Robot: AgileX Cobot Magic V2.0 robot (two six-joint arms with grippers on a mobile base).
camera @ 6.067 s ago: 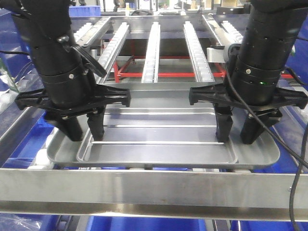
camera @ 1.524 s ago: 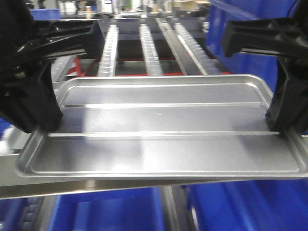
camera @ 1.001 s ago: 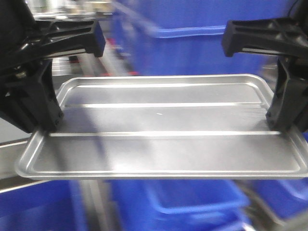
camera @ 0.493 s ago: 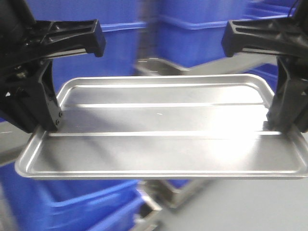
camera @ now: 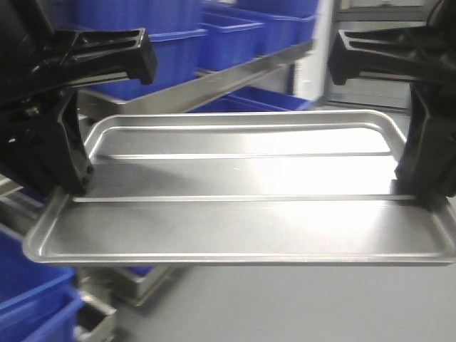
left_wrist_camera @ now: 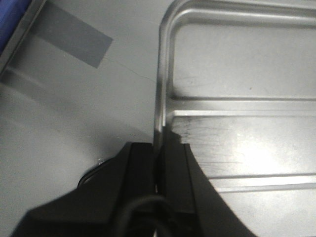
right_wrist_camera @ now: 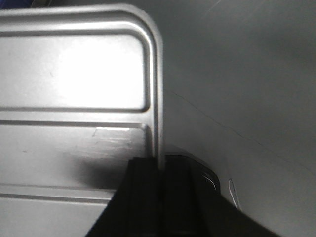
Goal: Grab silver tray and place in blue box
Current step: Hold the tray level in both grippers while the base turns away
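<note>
The silver tray (camera: 242, 214) (left_wrist_camera: 247, 74) (right_wrist_camera: 74, 64) hangs level in the air above a grey floor (left_wrist_camera: 74, 98), between the two grippers. The left gripper (camera: 68, 189) (left_wrist_camera: 158, 153) is closed on the left short rim, with one finger inside and one outside. The right gripper (camera: 417, 192) (right_wrist_camera: 159, 165) pinches the right short rim in the same way. The tray is shiny, shallow metal with rounded corners, a raised rim and two long ridges. Blurred blue plastic crates (camera: 235, 32) stand behind.

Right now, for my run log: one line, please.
left tool: shut on shallow rectangular silver metal tray rim | right tool: shut on opposite rim | tray: airborne, level
</note>
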